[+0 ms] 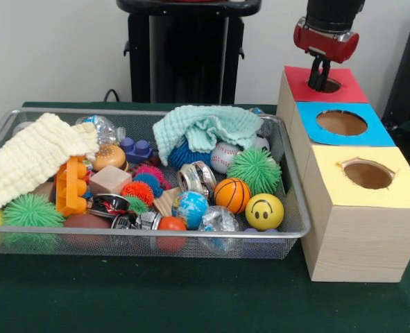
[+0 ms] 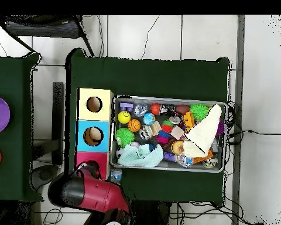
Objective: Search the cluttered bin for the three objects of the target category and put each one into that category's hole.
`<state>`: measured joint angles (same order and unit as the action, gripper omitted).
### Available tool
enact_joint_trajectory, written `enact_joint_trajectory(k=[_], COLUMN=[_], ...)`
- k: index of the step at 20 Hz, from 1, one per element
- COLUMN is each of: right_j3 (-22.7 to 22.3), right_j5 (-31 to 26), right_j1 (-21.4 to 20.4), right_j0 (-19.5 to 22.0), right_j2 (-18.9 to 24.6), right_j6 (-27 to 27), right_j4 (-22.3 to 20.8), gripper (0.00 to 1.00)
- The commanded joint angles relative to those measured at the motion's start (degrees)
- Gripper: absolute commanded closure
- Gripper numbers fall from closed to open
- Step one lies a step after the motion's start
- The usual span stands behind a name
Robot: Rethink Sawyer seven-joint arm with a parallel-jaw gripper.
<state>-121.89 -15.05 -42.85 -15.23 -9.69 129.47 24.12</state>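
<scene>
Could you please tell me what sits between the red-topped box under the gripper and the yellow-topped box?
The blue-topped box with its round hole sits between the red-topped box and the yellow-topped box; both views show it, the front view best.

1. Wire mesh bin (image 1: 288, 232): one, on my table.
2. Wooden box (image 1: 343, 243) with holes: one; three holes, topped red (image 1: 322, 84), blue (image 1: 341, 123) and yellow (image 1: 368, 174).
3. Cloths: two, one cream (image 1: 31, 158), one mint (image 1: 205, 127).
4. Spiky balls: I count two green (image 1: 254, 170) (image 1: 32, 210), one orange-red (image 1: 138, 191), one pink-and-blue (image 1: 149, 176), and a blue one (image 1: 184, 156) under the mint cloth.
5. Smooth balls: one basketball (image 1: 232, 195), one baseball (image 1: 223, 157), one smiley (image 1: 264, 211), one globe (image 1: 189, 208).
6. Others lie too buried for me to count.
</scene>
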Motion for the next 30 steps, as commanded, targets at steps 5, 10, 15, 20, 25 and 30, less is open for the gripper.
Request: enact_joint_trajectory(k=[5, 10, 15, 20, 25, 30], right_j3=[5.0, 10.0, 13.2, 15.5, 17.1, 16.6], right_j5=[-12.1, -17.5, -19.3, -22.4, -23.7, -22.0], right_j1=[-1.1, -0.1, 1.1, 1.4, 1.2, 1.2], right_j0=[-7.0, -8.3, -7.6, -8.1, -8.4, -7.4], right_j2=[-5.3, -9.2, -11.3, -13.0, -14.0, -13.8], right_j6=[16.2, 14.1, 10.1, 10.3, 9.5, 8.3], right_j4=[1.8, -0.5, -2.9, -3.9, -5.0, -5.4], gripper=[1.0, 1.0, 1.0, 1.0, 1.0, 1.0])
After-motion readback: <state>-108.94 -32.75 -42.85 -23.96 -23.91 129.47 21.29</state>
